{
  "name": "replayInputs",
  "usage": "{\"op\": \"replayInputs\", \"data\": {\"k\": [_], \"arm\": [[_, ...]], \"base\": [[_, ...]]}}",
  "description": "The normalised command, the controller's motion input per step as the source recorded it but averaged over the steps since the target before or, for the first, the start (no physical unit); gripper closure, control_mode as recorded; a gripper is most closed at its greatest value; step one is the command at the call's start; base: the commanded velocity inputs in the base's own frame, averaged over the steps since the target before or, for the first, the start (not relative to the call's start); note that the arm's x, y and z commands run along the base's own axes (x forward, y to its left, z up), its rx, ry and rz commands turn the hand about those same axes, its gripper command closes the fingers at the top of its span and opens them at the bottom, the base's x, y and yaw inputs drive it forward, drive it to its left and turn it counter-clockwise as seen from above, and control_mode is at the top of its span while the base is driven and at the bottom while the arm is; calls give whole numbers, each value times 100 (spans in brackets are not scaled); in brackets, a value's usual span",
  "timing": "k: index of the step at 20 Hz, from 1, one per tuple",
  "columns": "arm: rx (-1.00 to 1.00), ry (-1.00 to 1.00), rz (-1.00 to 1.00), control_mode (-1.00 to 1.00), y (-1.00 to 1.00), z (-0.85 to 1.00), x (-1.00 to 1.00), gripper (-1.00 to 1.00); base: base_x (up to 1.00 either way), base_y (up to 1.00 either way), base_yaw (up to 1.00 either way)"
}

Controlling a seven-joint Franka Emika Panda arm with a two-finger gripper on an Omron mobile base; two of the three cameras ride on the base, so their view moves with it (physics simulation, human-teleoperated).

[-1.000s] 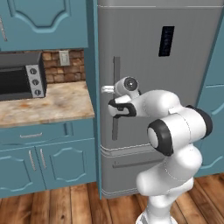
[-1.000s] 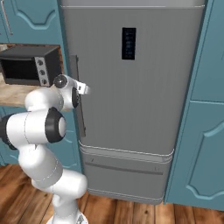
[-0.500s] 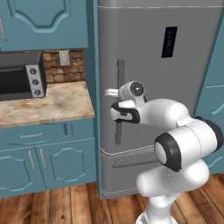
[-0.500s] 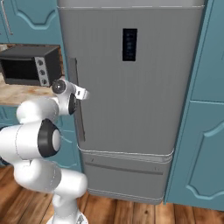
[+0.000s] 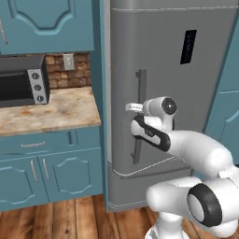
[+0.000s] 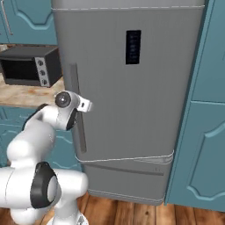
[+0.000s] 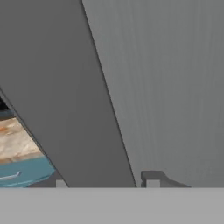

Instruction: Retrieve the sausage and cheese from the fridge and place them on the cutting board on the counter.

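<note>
Since a second ago the fridge (image 5: 186, 116) door has swung slightly ajar — gripper (image 7: 107, 181) straddles the handle (image 5: 138, 116), grip state unclear; sausage, cheese unfetched.

Base views flank the fridge (image 5: 172, 93) front — hand view pressed against its handle (image 7: 65, 109).

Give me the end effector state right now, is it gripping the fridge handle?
End effector: its fingers straddle the long vertical grey bar handle of the tall grey metallic fridge; whether they are clamped or loosened cannot be told.
</note>
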Motion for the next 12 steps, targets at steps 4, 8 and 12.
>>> {"op": "replayInputs", "data": {"k": [4, 8, 12], "arm": [[6, 2, -5, -100, -53, 12, -78, 100], [1, 6, -8, -100, -50, 6, -67, 100], [0, 25, -16, -100, -24, 2, -22, -100]], "base": [[0, 0, 0], [0, 0, 0], [0, 0, 0]]}}
